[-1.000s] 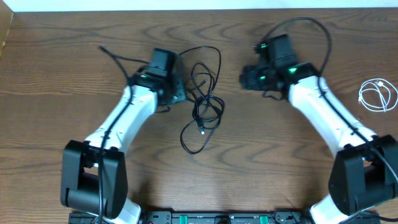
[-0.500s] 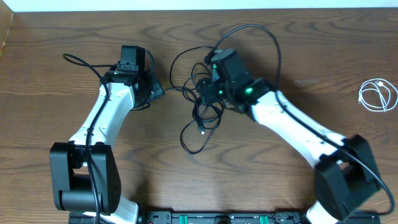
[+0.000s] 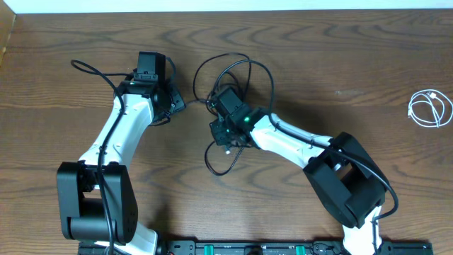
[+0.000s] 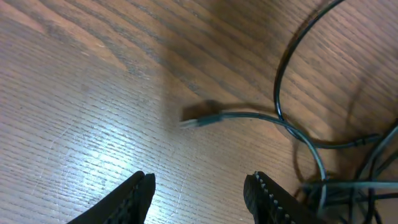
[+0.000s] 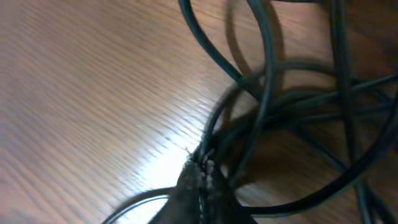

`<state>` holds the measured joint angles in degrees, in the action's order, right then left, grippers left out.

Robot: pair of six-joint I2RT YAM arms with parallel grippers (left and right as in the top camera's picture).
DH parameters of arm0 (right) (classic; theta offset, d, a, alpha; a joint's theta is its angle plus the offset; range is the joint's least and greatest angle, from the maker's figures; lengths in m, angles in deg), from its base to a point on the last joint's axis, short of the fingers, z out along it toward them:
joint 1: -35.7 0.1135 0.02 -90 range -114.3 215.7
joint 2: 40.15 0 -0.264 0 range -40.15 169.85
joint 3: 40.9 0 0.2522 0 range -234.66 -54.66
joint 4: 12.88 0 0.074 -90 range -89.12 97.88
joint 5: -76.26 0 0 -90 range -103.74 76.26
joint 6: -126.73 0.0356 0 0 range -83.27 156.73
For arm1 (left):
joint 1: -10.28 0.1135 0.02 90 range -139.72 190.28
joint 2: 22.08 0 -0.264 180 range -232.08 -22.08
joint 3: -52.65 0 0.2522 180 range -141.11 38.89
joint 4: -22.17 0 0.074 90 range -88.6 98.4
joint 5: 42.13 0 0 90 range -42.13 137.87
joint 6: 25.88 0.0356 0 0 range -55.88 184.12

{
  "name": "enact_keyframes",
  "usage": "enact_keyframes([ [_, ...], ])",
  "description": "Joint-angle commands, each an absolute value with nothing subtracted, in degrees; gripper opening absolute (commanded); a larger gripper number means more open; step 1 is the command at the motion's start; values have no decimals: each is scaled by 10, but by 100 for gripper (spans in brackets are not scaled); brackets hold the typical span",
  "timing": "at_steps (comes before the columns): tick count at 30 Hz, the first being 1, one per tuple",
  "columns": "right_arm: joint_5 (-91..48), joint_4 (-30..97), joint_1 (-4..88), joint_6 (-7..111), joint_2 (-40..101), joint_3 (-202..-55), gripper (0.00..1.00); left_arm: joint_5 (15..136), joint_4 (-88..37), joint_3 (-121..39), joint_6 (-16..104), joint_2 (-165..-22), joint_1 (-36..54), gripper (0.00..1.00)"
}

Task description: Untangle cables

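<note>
The wooden counter (image 3: 340, 64) fills my overhead view. Both arms reach in from 6 o'clock toward its middle.

The black cables (image 3: 248, 61) lie snarled at the centre. One wide loop bulges toward 12 o'clock and a narrower one trails toward 6. The white cable (image 3: 425, 106) sits coiled by itself at the far 3 o'clock edge, well apart from the knot.

My right tool (image 3: 225, 136) is down in the heart of the tangle. In its wrist view the fingers are pinched together on a black strand where several strands cross. My left tool (image 4: 199, 186) hovers at 10 o'clock of the knot with its fingers apart and nothing between them. A loose plug end (image 4: 199, 120) lies just ahead of it.

I judge these cords light, limp and slick. They will slide through a weak pinch and drag their neighbours along. The plug is the stiffest part, so I would take hold just behind it. Then I would pull slowly outward, so the crossings do not cinch tight.
</note>
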<state>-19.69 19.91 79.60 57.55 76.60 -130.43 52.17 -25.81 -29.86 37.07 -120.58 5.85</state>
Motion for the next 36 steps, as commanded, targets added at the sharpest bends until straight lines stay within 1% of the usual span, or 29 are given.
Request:
enact_keyframes([
  [1, -200, 176, 800, 578, 769, -1303, 1, 512, -258, -295, 368, -1202, 61, 51],
  [7, -279, 96, 795, 577, 755, -1308, 1, 512, -256, -295, 368, -1202, 61, 51],
  [11, -244, 78, 789, 570, 737, -1310, 1, 512, -256, -295, 369, -1202, 61, 51],
  [12, -226, 80, 785, 571, 735, -1310, 9, 512, -256, -295, 369, -1202, 61, 51],
  [13, -215, 81, 782, 573, 734, -1310, 24, 512, -256, -295, 369, -1202, 61, 51],
  [14, -205, 89, 775, 583, 734, -1310, 35, 512, -256, -295, 369, -1202, 61, 51],
  [15, -203, 99, 768, 597, 734, -1310, 43, 512, -256, -295, 369, -1202, 61, 51],
  [16, -203, 108, 764, 607, 734, -1310, 48, 512, -256, -295, 369, -1202, 61, 51],
  [17, -203, 125, 757, 623, 734, -1310, 56, 512, -256, -295, 369, -1202, 61, 51],
  [18, -203, 142, 750, 634, 734, -1310, 60, 512, -256, -295, 369, -1202, 61, 51],
  [19, -203, 156, 746, 640, 734, -1310, 61, 512, -256, -295, 368, -1202, 61, 51],
  [23, -203, 225, 726, 671, 734, -1310, 62, 512, -256, -295, 368, -1202, 61, 51],
  [27, -203, 296, 715, 716, 734, -1309, 60, 512, -256, -295, 368, -1202, 61, 51],
  [30, -203, 306, 715, 717, 734, -1307, 58, 512, -256, -295, 368, -1202, 61, 51],
  [31, -203, 305, 716, 717, 734, -1306, 55, 512, -256, -295, 368, -1202, 61, 51],
  [34, -199, 303, 723, 724, 734, -1306, 41, 512, -256, -295, 369, -1202, 61, 51],
  [36, -191, 302, 725, 736, 734, -1306, 38, 512, -256, -295, 369, -1202, 61, 51],
])
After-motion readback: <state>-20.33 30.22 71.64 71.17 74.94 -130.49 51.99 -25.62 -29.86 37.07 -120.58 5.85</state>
